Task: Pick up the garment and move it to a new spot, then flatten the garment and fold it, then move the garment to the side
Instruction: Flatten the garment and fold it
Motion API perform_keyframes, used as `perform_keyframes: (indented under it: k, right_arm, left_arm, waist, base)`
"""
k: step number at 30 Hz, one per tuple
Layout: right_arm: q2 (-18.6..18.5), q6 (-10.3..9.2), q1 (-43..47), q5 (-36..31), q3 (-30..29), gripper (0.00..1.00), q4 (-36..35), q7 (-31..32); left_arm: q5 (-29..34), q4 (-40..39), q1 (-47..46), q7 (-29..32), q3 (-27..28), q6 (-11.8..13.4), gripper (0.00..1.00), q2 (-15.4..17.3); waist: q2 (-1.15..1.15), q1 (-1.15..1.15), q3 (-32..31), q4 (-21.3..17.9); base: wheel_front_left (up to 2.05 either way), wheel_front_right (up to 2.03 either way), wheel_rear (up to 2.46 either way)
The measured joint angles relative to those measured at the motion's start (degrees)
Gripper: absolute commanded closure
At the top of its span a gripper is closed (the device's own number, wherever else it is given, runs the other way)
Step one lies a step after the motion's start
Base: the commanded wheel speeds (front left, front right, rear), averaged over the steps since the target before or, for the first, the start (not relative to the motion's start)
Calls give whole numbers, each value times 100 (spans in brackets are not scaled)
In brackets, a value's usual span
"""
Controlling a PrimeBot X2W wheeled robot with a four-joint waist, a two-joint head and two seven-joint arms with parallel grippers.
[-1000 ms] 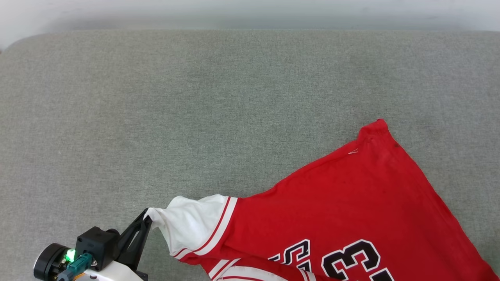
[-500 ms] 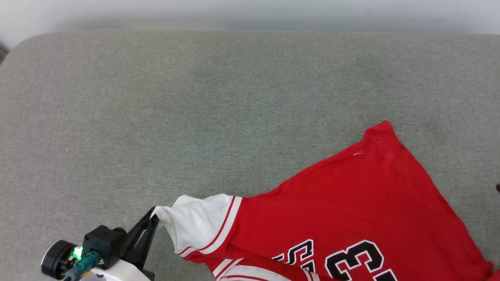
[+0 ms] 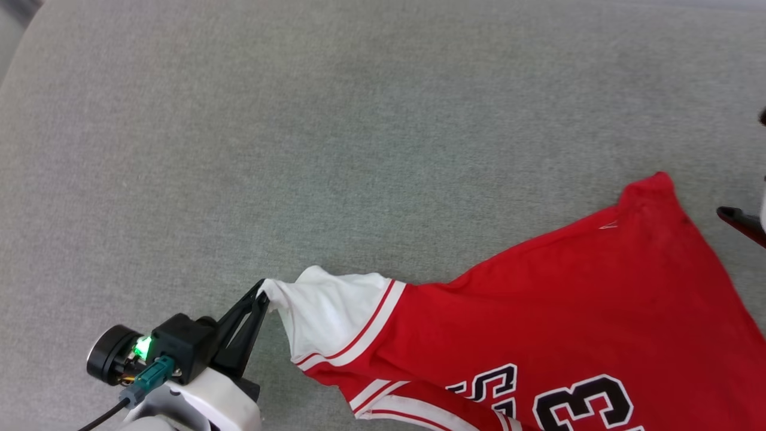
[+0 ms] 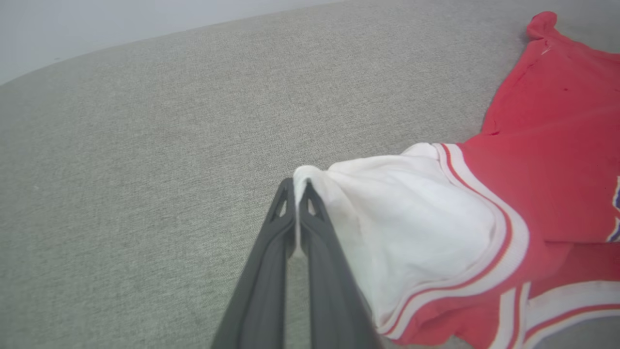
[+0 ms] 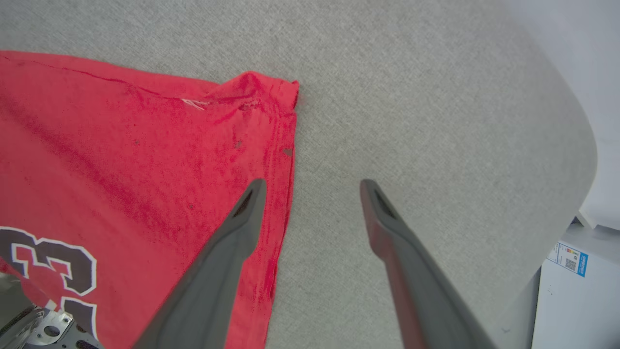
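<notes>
While the left gripper has its two long dark fingers pressed together on the tip of the white short sleeve, the red jersey-style T-shirt lies spread over the near right part of the grey woven fabric surface. From the pinched tip the sleeve runs right to its red-and-white striped trim, and the red body widens beyond it to a far right hem corner that rests on the surface. Black, white-outlined lettering and a number 3 face upward at the near edge. In the left wrist view the left gripper shows a sliver of white cloth between its closed tips, with the sleeve bunched just to their right and the T-shirt beyond. In the right wrist view the right gripper has its fingers spread wide with a strip of the T-shirt's red edge and bare grey surface showing between them; it holds nothing. Its left finger lies across the T-shirt's right hem edge in that view, though whether it touches the cloth cannot be told, and the hem corner sits farther off. A white cabinet with a small blue-edged label stands past the surface's rounded edge.
</notes>
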Motion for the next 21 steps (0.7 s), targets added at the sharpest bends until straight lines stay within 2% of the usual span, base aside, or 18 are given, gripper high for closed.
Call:
perform_keyframes:
  k: [5, 10, 16, 17, 18, 19, 21]
  right_arm:
    - [365, 0, -670, -223, 611, 0, 691, 170]
    - [721, 0, -1030, -298, 904, 0, 1445, -97]
    - [736, -1, -1111, -266, 1450, 0, 1830, -314]
    - [721, -1, -1133, -227, 1499, 28, 1864, -370]
    - [713, -1, -1156, -201, 1555, 81, 1895, -423]
    - [698, -1, -1208, -190, 1624, 100, 1916, -537]
    - [679, -1, -1286, -189, 1763, 100, 1971, -790]
  left_arm:
    - [99, 2, -165, 0, -12, -42, 100, -94]
    - [197, -8, -308, -9, -19, -51, 100, -164]
    - [238, 22, -403, -18, -54, -71, 100, -296]
    - [237, 48, -403, -18, -62, -76, 100, -301]
    - [237, 69, -403, -26, -63, -78, 100, -309]
    - [236, 92, -403, -26, -64, -91, 100, -315]
    - [235, 138, -404, -30, -86, -103, 100, -327]
  waist:
    - [0, 0, 283, 195]
    - [0, 0, 558, 349]
    - [0, 0, 755, 467]
    - [0, 0, 763, 469]
    - [0, 0, 759, 463]
    - [0, 0, 745, 453]
    - [0, 0, 690, 430]
  base:
    - [0, 0, 0]
    - [0, 0, 0]
    - [0, 0, 0]
    - [0, 0, 0]
    - [0, 0, 0]
    - [0, 0, 0]
    - [0, 0, 0]
